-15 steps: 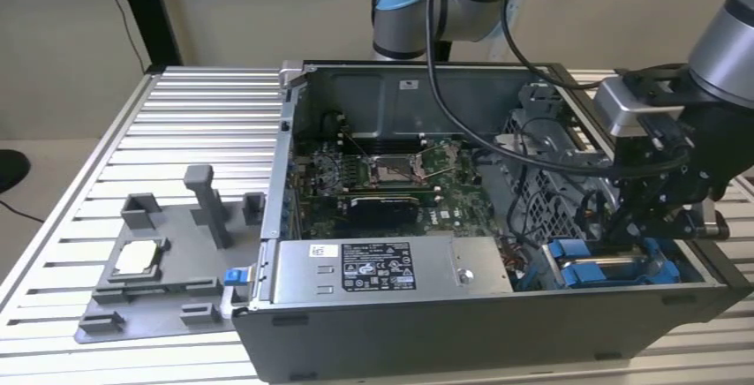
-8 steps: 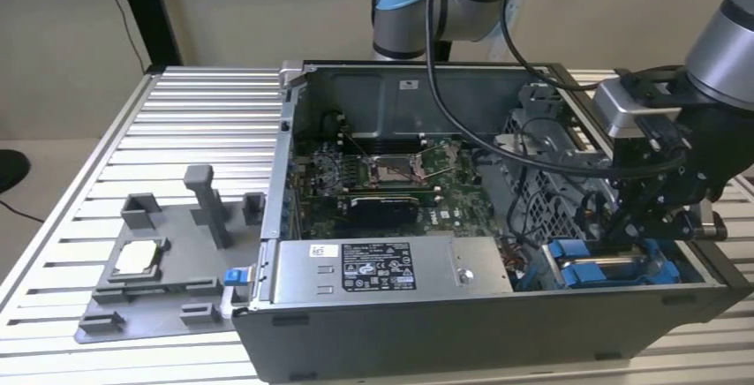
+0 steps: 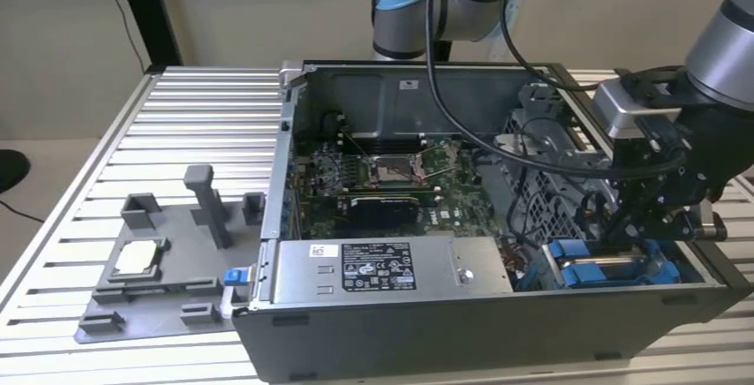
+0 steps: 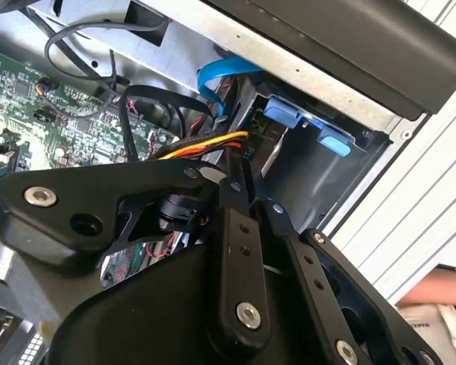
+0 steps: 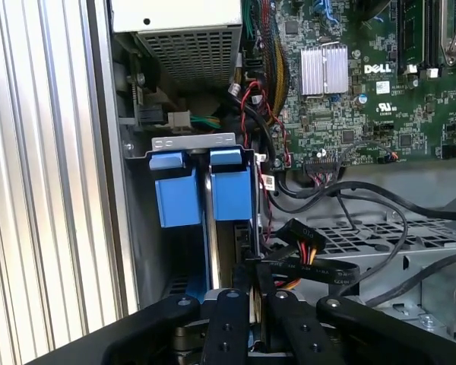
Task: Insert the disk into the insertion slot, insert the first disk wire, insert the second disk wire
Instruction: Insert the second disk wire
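The disk sits in its bright blue carrier (image 3: pixel 580 261) inside the insertion slot (image 3: pixel 659 272) at the near right corner of the open computer case. In the first wrist view the carrier's two blue tabs (image 5: pixel 204 192) face me with a silver edge between them. My gripper (image 3: pixel 624 226) hangs right above the carrier. Its black fingers (image 5: pixel 235 319) are close together, shut on a black disk wire plug (image 5: pixel 256 283). A bundle of yellow, red and black wires (image 4: pixel 213 144) runs from the fingertips (image 4: pixel 239 163). A blue flat wire (image 4: pixel 213 80) loops behind.
The grey power-supply box (image 3: pixel 365 266) lies along the case front, the motherboard (image 3: pixel 377 173) behind it. The perforated drive cage (image 5: pixel 380 236) and loose black cables (image 5: pixel 365 198) crowd the gripper. A grey fixture (image 3: pixel 154 261) stands on the slatted table. A person's arm (image 4: pixel 441 285) shows outside the case.
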